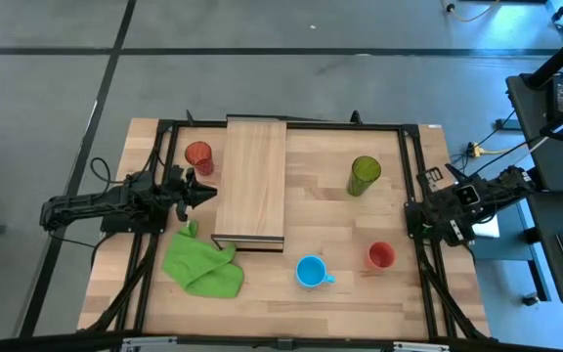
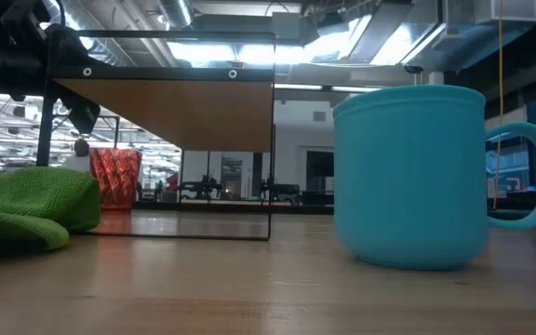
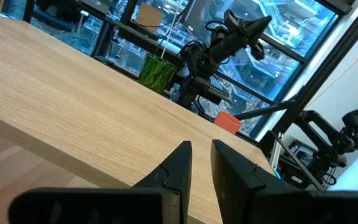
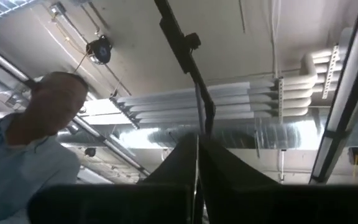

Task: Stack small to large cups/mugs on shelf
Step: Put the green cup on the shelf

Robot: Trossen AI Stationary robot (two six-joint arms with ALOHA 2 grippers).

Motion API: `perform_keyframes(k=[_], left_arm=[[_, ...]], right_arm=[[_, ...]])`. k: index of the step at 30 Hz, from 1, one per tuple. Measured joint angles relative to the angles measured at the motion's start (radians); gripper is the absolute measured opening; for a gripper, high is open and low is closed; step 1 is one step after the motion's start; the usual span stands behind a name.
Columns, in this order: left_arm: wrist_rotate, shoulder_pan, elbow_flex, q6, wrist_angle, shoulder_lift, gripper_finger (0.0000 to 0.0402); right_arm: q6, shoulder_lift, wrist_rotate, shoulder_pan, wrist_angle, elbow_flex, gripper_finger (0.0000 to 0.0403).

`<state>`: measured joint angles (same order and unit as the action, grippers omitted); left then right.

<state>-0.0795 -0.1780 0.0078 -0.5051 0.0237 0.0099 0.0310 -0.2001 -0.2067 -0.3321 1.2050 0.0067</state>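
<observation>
The shelf [image 1: 252, 183] is a pale board raised over the table's middle-left. The red-orange tumbler [image 1: 198, 154] stands upright on the table just left of it. The green tumbler [image 1: 364, 175] stands right of the shelf. The small red cup [image 1: 381, 256] and the light-blue mug [image 1: 311, 272] stand near the front edge. My left gripper [image 1: 206, 191] is level at the shelf's left edge, a little nearer than the red-orange tumbler, with its fingers [image 3: 182, 163] a narrow gap apart and touching nothing. My right gripper [image 4: 199, 146] is shut and points up at the ceiling by the table's right edge [image 1: 436, 213].
A green cloth [image 1: 203, 264] lies crumpled by the shelf's near-left corner. A black frame [image 1: 411, 176] runs round the tabletop. Bare wood lies between the shelf and the green tumbler. A person [image 4: 36, 149] shows in the right wrist view, beyond the table.
</observation>
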Motion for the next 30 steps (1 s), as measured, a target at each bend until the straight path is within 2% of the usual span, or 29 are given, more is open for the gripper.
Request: perform_keyframes(k=[9, 25, 30], left_arm=[[0.0, 0.0, 0.0, 0.0, 0.0, 0.0, 0.0055], [0.0, 0.0, 0.0, 0.0, 0.0, 0.0, 0.0055], [0.0, 0.0, 0.0, 0.0, 0.0, 0.0, 0.0055]], right_arm=[[0.083, -0.001, -0.081, 0.0, 0.018, 0.0, 0.0019], [0.106, 0.0, -0.048, 0.0, 0.015, 0.0, 0.0019], [0.108, 0.0, 0.001, 0.0, 0.016, 0.0, 0.0019]])
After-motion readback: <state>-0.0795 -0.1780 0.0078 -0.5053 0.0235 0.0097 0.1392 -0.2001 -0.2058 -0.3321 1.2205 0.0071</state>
